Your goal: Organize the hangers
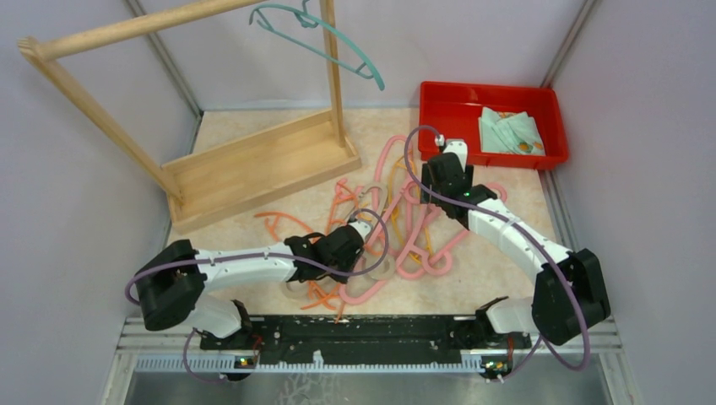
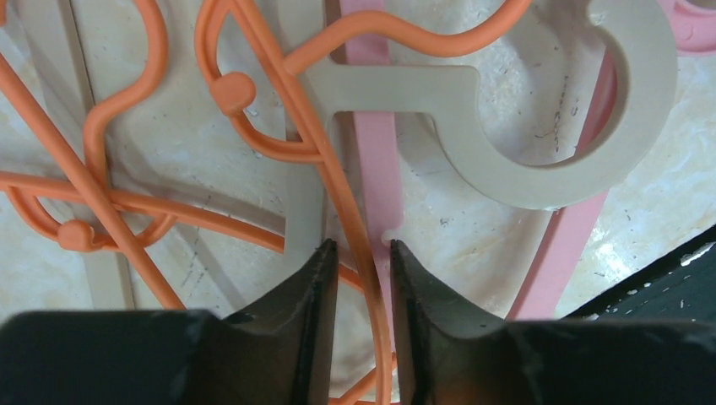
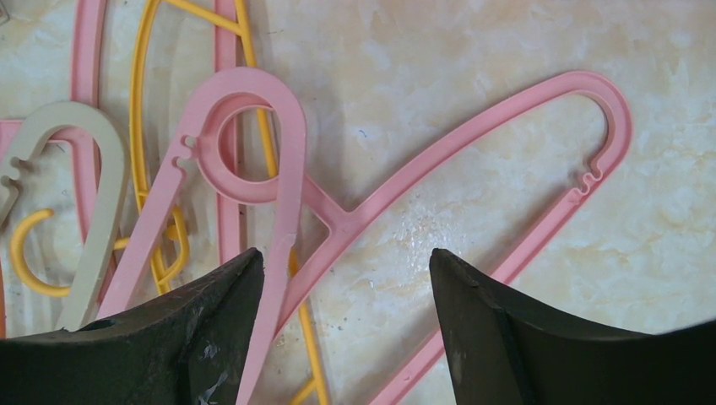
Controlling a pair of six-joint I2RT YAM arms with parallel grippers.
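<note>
— Where were the hangers (image 1: 397, 245)?
— Heaped just right of the wooden rack (image 1: 253, 164); my left gripper (image 2: 361, 246) narrowly straddled an orange hanger (image 2: 325, 164), grip unclear; my right gripper (image 3: 344, 253) gaped over a pink hanger (image 3: 439, 160).

Left gripper (image 2: 361, 247) narrowly parted; right gripper (image 3: 344, 253) spread wide.

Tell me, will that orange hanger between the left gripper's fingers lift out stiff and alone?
Probably stiff and light: the orange hanger is thin moulded plastic. It likely won't come alone, since it crosses the beige hanger and other orange loops. Its smooth narrow rod might slip in the left gripper.
</note>
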